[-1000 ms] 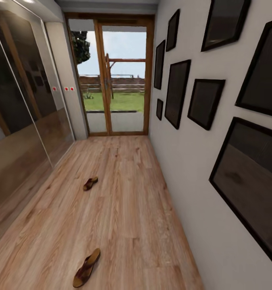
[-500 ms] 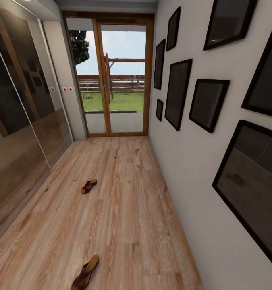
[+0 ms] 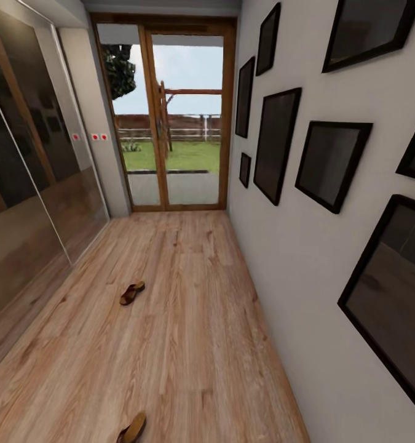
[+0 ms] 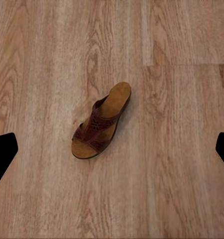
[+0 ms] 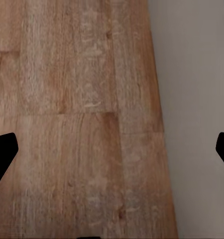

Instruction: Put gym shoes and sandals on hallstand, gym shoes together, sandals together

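Observation:
Two dark brown sandals lie apart on the corridor floor. The farther sandal rests left of centre, and the nearer sandal is cut off by the head view's lower edge. In the left wrist view a sandal with a tan insole lies flat on the planks. My left gripper hangs open above it, its fingertips wide apart and touching nothing. My right gripper is open over bare planks beside the wall's foot. The gym shoes and the hallstand are out of view.
A white wall hung with several black picture frames runs along the right. Mirrored sliding doors line the left. A glazed wooden door closes the corridor's far end. Plank floor stretches between them.
The whole head view has shifted as the camera advanced: the near sandal has slid to the lower edge and the frames on the wall loom larger. The sandals themselves have not moved.

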Tool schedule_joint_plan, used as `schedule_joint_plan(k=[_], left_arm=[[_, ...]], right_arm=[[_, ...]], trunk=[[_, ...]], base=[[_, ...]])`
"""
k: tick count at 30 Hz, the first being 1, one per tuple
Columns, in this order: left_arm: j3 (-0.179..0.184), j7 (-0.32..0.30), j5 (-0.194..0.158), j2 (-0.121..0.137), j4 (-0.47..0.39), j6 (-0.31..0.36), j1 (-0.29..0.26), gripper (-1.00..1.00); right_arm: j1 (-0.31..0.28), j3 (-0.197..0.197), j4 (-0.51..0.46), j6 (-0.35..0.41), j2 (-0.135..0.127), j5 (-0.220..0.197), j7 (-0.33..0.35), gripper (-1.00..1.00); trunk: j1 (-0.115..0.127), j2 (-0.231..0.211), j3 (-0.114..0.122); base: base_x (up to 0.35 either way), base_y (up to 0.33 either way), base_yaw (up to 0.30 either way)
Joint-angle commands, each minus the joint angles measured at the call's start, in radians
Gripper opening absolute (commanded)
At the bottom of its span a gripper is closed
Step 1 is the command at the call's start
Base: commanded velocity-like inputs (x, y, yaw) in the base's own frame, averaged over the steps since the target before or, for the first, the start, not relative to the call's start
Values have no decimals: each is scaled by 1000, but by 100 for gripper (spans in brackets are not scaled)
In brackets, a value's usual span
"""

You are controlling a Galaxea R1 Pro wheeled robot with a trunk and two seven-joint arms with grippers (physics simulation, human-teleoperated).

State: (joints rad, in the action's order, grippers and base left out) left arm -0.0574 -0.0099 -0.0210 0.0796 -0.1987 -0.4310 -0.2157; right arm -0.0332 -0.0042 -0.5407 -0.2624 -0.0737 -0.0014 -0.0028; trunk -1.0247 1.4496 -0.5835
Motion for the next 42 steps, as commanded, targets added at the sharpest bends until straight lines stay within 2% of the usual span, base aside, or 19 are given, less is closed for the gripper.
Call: schedule_joint_plan(k=[1,22,34,42], left_arm=[[-2,-1,-2,0,1,-3,-1,100],[-2,-1,-2,0,1,-3,1,100],[-2,-1,-2,0,1,-3,1,100],[-2,-1,-3,0,1,-3,1,100]], right_arm=[[-1,0,1,-3,0,0,0,100],[-1,0,2,-3,0,0,0,100],[-1,0,2,-3,0,1,0,100],[-1,1,2,-3,0,1,0,100]], trunk=[[0,0,-1],[0,0,-1],[0,0,-1],[0,0,-1]], base=[[183,0,0],[119,-53,0],[17,-8,0],[246,0,0]])
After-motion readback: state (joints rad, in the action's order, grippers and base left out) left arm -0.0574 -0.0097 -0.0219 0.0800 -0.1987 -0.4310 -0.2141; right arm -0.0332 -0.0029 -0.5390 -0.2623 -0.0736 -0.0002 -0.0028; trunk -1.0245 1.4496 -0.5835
